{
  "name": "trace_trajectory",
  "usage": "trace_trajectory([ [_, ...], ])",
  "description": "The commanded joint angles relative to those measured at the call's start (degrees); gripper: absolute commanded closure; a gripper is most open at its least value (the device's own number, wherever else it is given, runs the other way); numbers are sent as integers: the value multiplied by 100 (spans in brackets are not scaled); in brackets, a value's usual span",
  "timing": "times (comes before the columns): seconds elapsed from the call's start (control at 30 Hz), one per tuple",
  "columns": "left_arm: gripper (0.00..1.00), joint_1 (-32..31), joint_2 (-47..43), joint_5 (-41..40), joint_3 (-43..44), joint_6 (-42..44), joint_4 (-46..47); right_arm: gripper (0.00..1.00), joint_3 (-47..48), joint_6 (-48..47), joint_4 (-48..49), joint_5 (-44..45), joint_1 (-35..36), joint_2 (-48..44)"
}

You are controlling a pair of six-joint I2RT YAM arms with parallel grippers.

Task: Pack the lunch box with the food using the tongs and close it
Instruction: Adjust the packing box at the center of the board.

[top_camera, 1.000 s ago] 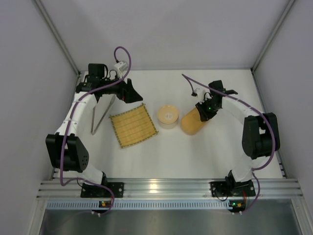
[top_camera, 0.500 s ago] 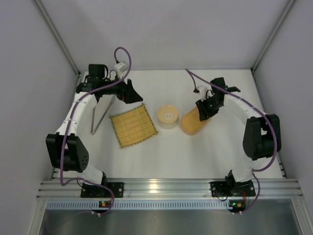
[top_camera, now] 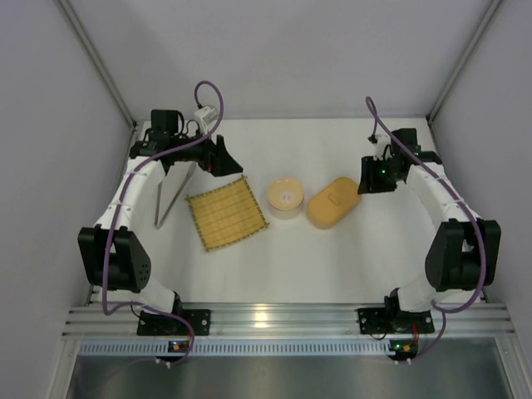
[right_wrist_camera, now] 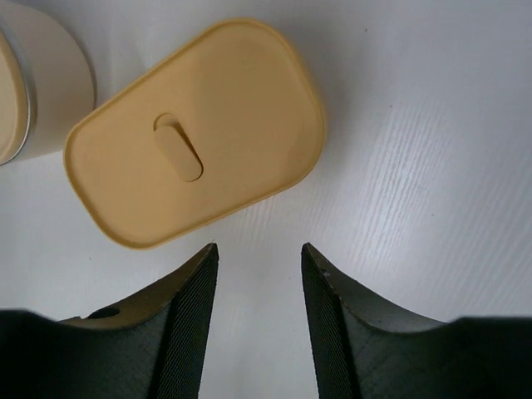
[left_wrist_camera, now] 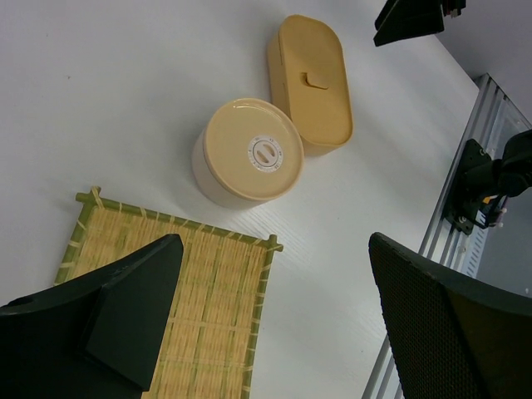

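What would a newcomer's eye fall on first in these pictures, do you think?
A lidded tan-orange oblong plastic lunch box lies mid-table, just right of a round cream tub with a tan lid. Left of them sits a square woven yellow bamboo mat, with long slim silver metal tongs beyond it. The right pincer hovers open near the box.

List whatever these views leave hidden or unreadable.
- Inside of the lunch box: it is closed in all three views, so what it holds cannot be seen.
- Inside of the round container: closed in the top and left wrist views, and cut off by the edge in the right wrist view.
- Far ends of the tongs: under the left arm in the top view, and outside both wrist views.
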Motion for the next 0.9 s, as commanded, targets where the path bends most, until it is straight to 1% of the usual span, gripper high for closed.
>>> trace_trajectory([
  [0.0, 2, 46, -173, 17, -117, 3, 121, 54, -316, 529, -338, -54, 11, 249],
  [0.1, 2, 46, -182, 9, -222, -23, 183, 52, -449, 625, -189, -150, 11, 372],
  [0.23, 2, 46, -182, 0, -258, 3, 209, 54, -449, 748, 48, -89, 2, 653],
  [0.33, 2, 46, -217, -18, -267, 55, 183, 55, -440, 1037, 293, -203, -15, 829],
  [0.47, 2, 46, -261, -71, -302, 205, 60, 54, -431, 1284, 567, -615, -94, 926],
  [0.57, 2, 46, -322, -132, -363, 319, -2, 54, -405, 1399, 646, -730, -112, 988],
  [0.7, 2, 46, -331, -132, -416, 328, 33, 53, -248, 1505, 708, -748, -121, 1285],
  [0.87, 2, 46, -235, -79, -451, 275, 77, 56, 86, 1443, 761, -722, -112, 1682],
])
